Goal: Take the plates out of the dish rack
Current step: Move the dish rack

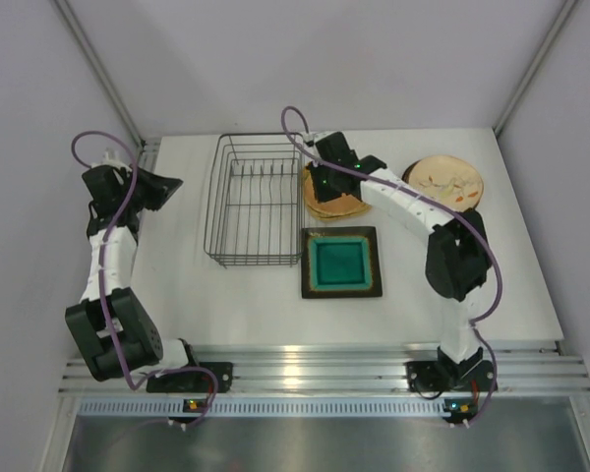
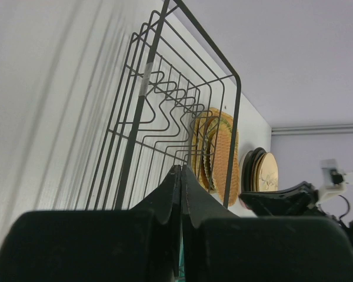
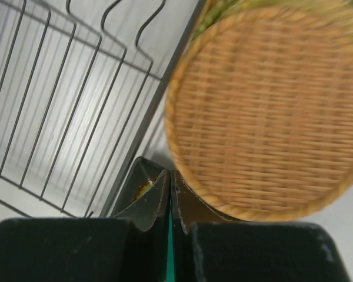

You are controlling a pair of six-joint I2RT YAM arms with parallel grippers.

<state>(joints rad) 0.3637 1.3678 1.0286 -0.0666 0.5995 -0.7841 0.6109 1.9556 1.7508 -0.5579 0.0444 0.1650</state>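
My right hand [image 1: 322, 187] hangs just off the right side of the dish rack [image 1: 254, 202], fingers pressed together with nothing between them. In the right wrist view the closed tips [image 3: 169, 183] sit at the near edge of the woven plate [image 3: 270, 117], with the rack's side wires [image 3: 76, 106] to their left; whether they touch the plate I cannot tell.

The rack stands on the white surface [image 1: 177, 285] and holds no plates. The woven plate [image 1: 336, 206] lies flat just beside its right side, on top of at least one more plate. A square teal plate [image 1: 341, 262] with a dark rim lies off the rack's near right corner. Well to the right of the rack, a round tan plate [image 1: 445, 180] with pale markings rests on a darker one.

My left hand [image 1: 167, 187] is off the rack's left side, apart from it, fingers pressed together and holding nothing. From the left wrist view, the closed tips [image 2: 181, 176] point at the rack [image 2: 170, 111], the woven plates [image 2: 220, 155] showing through its wires.
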